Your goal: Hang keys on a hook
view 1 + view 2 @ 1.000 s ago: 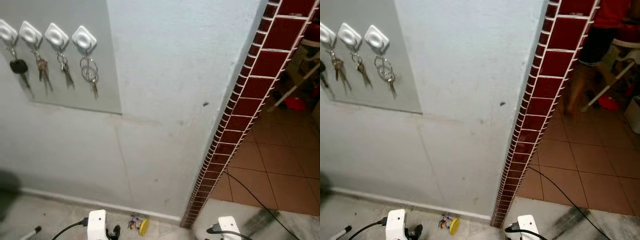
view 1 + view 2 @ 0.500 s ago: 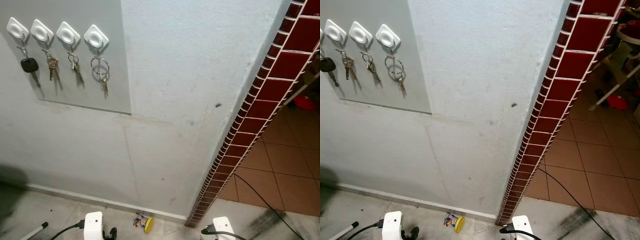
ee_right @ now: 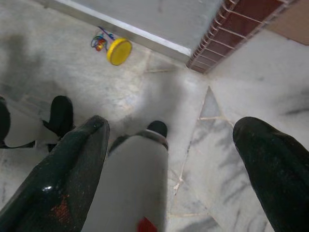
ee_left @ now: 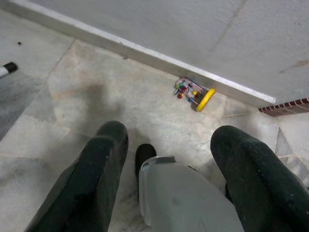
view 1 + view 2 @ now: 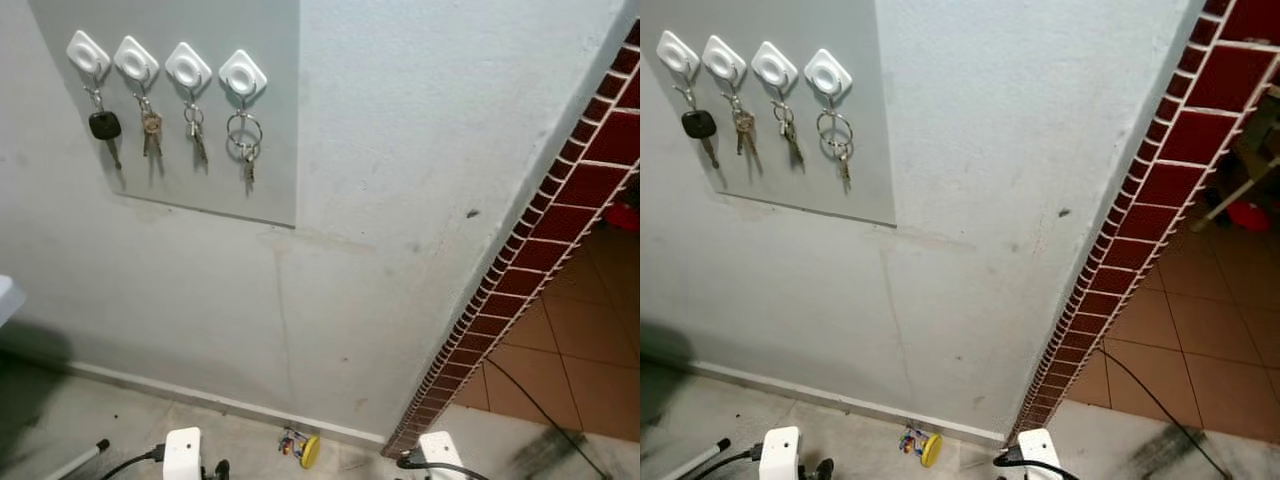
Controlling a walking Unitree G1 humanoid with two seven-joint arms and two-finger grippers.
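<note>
Four white diamond-shaped wall hooks [image 5: 166, 66] each carry keys [image 5: 244, 150]; left gripper [image 4: 169, 159] and right gripper [image 3: 169, 159] hang low, fingers apart, empty; judgement: hanging complete, best simply to withdraw squarely.

Tiny key bunches [image 5: 150, 130], teeth indistinct

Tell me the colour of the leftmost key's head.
Black key head, clearest in the left eye view.

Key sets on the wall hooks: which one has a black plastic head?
The leftmost set, hanging from the first hook. Its key has a black head; the other three sets are bare metal, the rightmost on a large ring.
</note>
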